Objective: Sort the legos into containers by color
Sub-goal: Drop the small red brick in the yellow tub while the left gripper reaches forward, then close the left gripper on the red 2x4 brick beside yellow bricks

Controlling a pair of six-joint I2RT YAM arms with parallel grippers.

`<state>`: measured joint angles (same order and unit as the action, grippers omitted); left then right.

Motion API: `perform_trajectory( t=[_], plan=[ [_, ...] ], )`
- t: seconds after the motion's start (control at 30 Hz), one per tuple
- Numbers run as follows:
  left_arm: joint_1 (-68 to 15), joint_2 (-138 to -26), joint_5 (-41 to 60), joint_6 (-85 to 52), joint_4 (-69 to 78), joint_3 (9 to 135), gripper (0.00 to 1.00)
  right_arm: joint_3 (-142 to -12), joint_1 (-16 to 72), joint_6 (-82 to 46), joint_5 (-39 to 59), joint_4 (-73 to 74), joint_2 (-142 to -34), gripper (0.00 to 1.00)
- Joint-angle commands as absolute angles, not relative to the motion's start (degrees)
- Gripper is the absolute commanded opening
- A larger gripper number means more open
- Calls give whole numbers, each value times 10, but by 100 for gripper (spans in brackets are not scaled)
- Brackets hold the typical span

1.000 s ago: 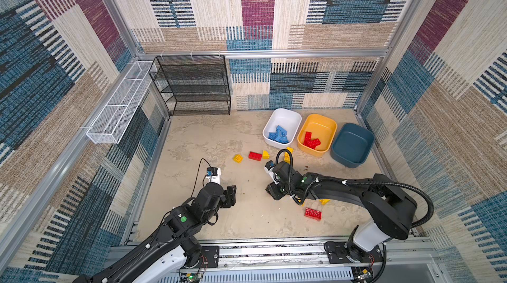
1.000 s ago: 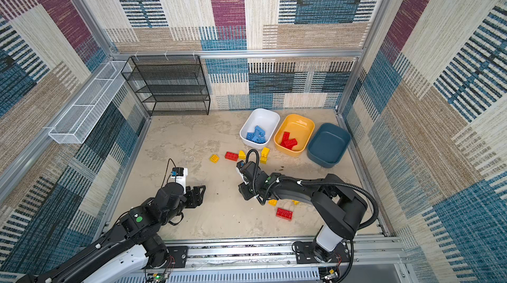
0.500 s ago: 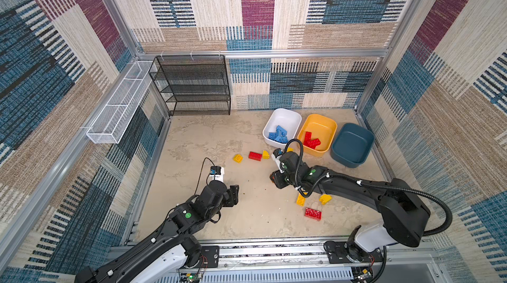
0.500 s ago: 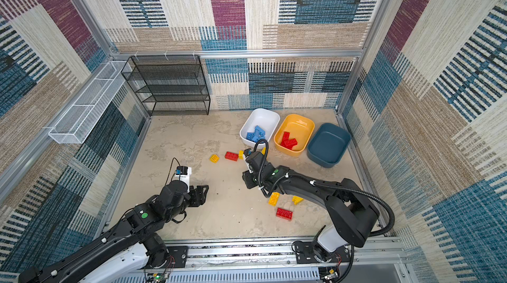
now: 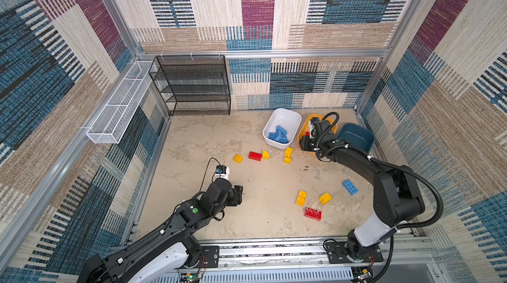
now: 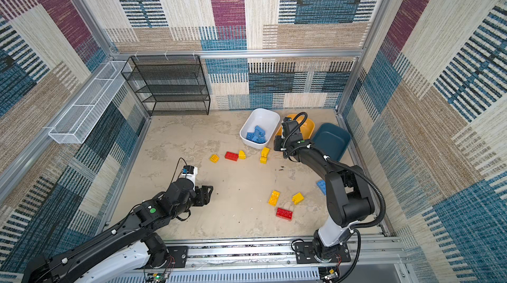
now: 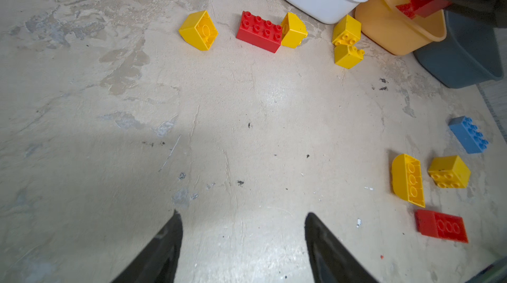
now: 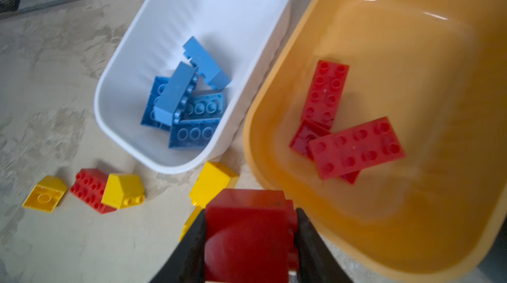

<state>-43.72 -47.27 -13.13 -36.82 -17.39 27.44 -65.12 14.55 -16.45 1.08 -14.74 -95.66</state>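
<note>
Blk mesh rack (image 5: pixel 192 87), wht wire basket (image 5: pixel 120 104) beside

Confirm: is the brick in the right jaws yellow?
No: the right gripper has its jaws clamped on a red brick, next to the yellow-orange tub.

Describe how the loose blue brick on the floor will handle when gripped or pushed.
The blue brick looks like rigid moulded plastic, so it should not flex when squeezed. It lies flat, studs up, so a push would probably slide it, not tip it. Its smooth sides may slip.
</note>
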Motion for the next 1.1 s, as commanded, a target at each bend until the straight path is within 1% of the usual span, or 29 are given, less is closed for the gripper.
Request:
perform_trajectory(
  t=[0.0, 0.07, 0.23, 0.33, 0.47, 0.53, 0.6, 0.63, 0.8, 0.87, 1.07],
  plan=[
    [-437, -480, -125, -366, -161, 279, 71, -673, 116, -176, 16, -120, -980, 44],
    [-437, -485, -125, -363, -166, 284, 72, -690, 104, -176, 16, -120, -998, 46],
    [-435, -510, -133, -342, -181, 310, 73, -718, 91, -178, 19, -125, -1024, 65],
    [-425, -543, -135, -334, -172, 331, 75, -721, 90, -179, 18, -120, -1015, 74],
    [-408, -612, -131, -321, -159, 380, 79, -687, 99, -177, 31, -93, -959, 77],
    [-401, -657, -128, -304, -160, 417, 84, -663, 113, -174, 27, -80, -923, 80],
    [-391, -714, -122, -288, -163, 457, 91, -637, 129, -174, 28, -72, -887, 82],
    [-384, -739, -112, -283, -164, 473, 93, -622, 138, -175, 29, -65, -869, 84],
    [-360, -841, -69, -269, -142, 524, 94, -527, 180, -183, 46, -26, -765, 92],
    [-359, -882, -72, -248, -156, 558, 93, -490, 198, -175, 51, -13, -731, 95],
    [-359, -982, -109, -208, -199, 639, 94, -416, 229, -174, 64, 5, -643, 97]
  ],
)
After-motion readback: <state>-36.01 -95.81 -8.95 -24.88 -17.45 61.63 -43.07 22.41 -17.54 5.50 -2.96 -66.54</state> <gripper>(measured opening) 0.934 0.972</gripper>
